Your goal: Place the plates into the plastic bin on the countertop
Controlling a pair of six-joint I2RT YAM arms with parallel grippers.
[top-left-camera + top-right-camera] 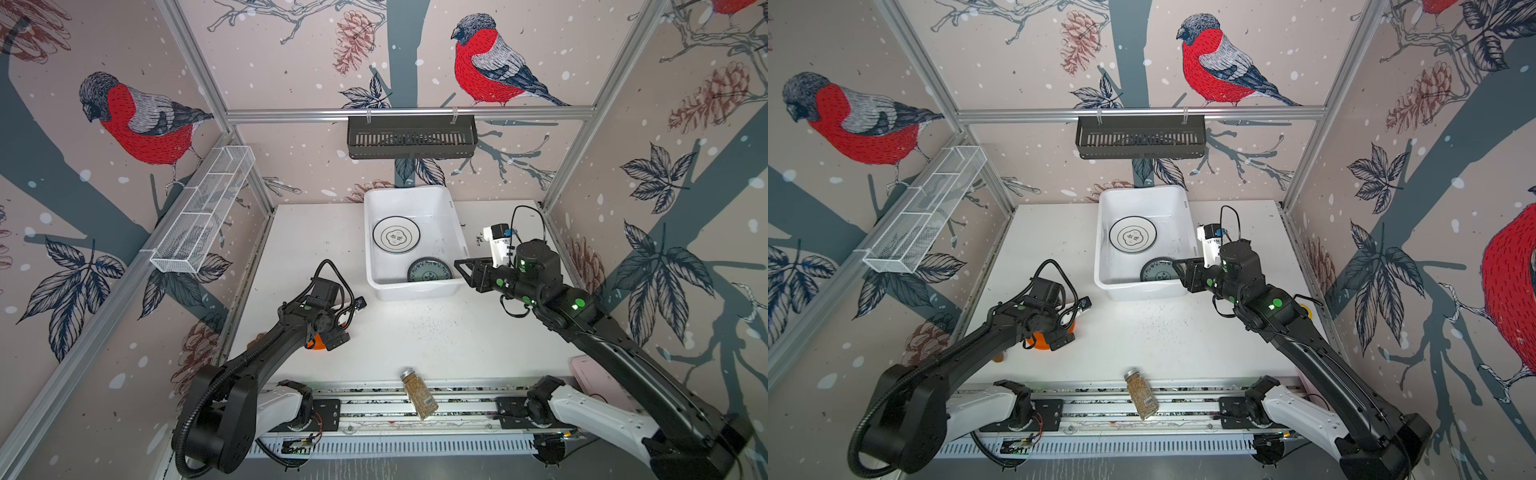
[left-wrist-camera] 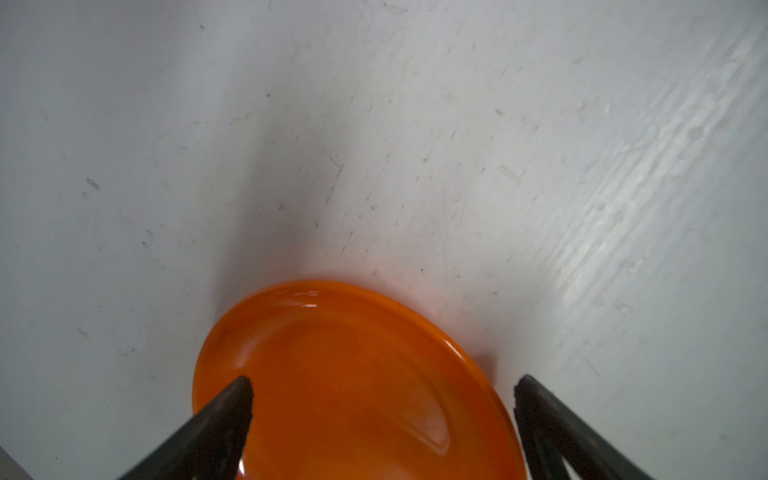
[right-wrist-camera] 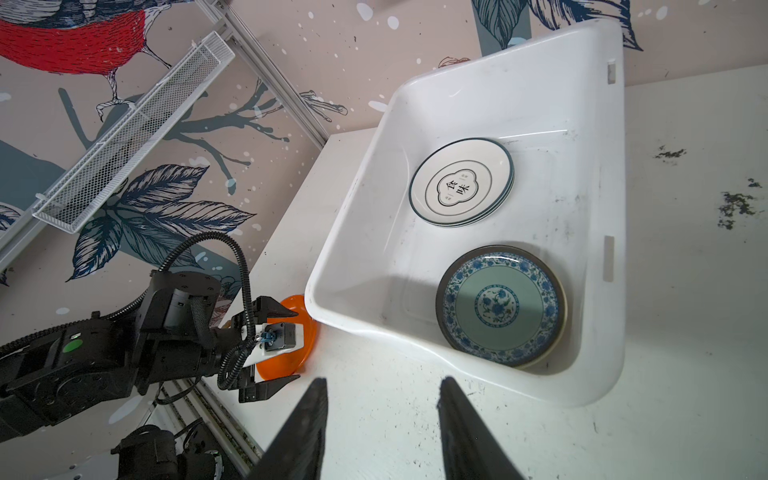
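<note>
An orange plate [image 2: 353, 374] lies flat on the white countertop [image 1: 415, 332] at the left. My left gripper [image 2: 384, 380] is open and straddles it, one finger over the dish and one beside its rim; the arm hides most of this plate [image 1: 316, 343] in both top views. The white plastic bin [image 1: 372, 249] stands at the back centre. Inside it, a white plate with black rim and emblem [image 3: 461, 183] tops a small stack, and a teal-patterned plate [image 3: 500, 305] lies near the front wall. My right gripper [image 3: 383, 380] hovers open and empty outside the bin's near right corner.
A spice jar [image 1: 419, 392] lies on the front rail. A black slotted basket [image 1: 411, 137] hangs on the back wall and a white wire mesh tray [image 1: 203, 208] on the left wall. A pink slab [image 1: 590, 374] sits behind the right arm.
</note>
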